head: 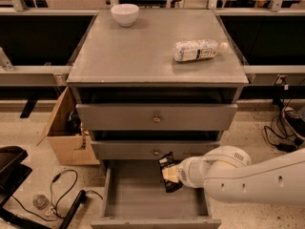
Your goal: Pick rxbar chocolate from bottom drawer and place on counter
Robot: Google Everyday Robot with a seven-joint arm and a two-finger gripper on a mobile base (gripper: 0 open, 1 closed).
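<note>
Plastic end effector (171,174) grips glossy rxbar chocolate (167,161) over matt bottom drawer (137,194)

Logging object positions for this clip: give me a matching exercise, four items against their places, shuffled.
1 white bowl
2 clear bottle
3 rxbar chocolate
4 cardboard box

A held by the end effector over the open bottom drawer
B on the floor, left of the cabinet
C counter, back left corner
D lying on its side, counter's right

Pairs: 1-C, 2-D, 3-A, 4-B.

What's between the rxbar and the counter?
Gripper holds the rxbar chocolate over the bottom drawer; the middle drawer front and top drawer front lie between it and the counter, with bowl back-left, bottle right.
</note>
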